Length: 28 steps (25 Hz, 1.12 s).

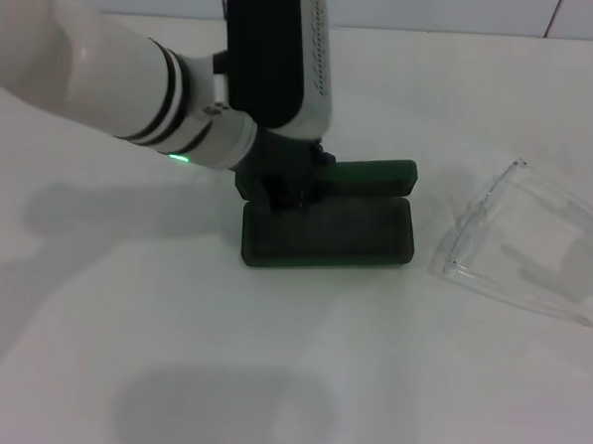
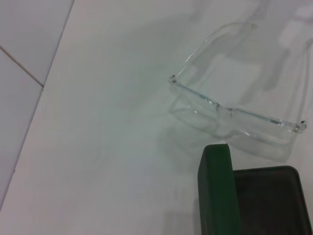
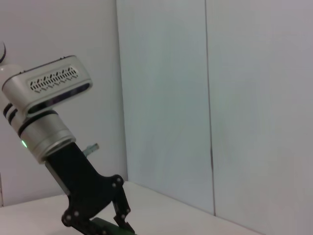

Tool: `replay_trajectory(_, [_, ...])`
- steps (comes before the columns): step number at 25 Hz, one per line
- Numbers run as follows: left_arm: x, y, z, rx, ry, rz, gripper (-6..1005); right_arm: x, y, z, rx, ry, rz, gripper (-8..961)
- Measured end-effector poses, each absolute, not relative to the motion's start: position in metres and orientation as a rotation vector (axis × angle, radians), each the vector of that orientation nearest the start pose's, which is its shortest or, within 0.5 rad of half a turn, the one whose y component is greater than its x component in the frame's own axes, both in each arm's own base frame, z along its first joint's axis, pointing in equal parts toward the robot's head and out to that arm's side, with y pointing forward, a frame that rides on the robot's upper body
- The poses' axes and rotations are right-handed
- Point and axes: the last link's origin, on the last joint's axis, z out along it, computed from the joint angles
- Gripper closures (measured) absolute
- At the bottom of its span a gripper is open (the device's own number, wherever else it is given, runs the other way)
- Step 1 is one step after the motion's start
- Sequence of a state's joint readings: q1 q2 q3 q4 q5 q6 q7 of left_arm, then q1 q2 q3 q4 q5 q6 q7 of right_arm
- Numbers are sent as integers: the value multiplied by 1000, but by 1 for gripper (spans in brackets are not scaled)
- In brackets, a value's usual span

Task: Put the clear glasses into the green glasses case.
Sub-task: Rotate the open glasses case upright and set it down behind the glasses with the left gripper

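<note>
Head view had the left gripper [image 1: 286,187] down at the left end of the green case [image 1: 328,232], at the hinge between upright lid and tray, though whether it pinched the lid I could not tell. To do this step well, the lid needed holding fully back, steady. Clear glasses [image 1: 509,243] lay on the table [image 1: 288,381] near the case's right end. Right gripper was out of sight

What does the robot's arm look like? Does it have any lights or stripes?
The left arm is white with black stripes near the wrist and a small green light. A silver-white box with slots sits above its black tool.
</note>
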State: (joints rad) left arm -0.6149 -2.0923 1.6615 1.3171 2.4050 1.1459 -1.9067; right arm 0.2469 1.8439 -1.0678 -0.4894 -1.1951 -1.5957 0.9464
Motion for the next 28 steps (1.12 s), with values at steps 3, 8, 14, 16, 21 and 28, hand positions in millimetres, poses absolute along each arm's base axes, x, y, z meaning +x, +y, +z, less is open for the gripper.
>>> replay_trajectory(3, [-121,363,-67,-2780,301,313,714,326,278,83,-2347,317,916,118])
replay_trajectory(8, [-120,364,-67,-2772,299,306,707,326,278,83,-2349,316,918,119])
replay_trajectory(14, [-119,365,-67,-2769,305,304,699,326,277,82,-2350,311,914,120])
replay_trajectory(16, [-119,364,-67,-2770,307,305,696,326,277,82,-2350,311,913,120])
replay_trajectory(21, [-119,363,-69,-2773,310,307,689,326,277,83,-2349,310,913,121])
replay_trajectory(28, [-118,364,-70,-2767,309,299,679,326,278,83,-2349,308,913,122])
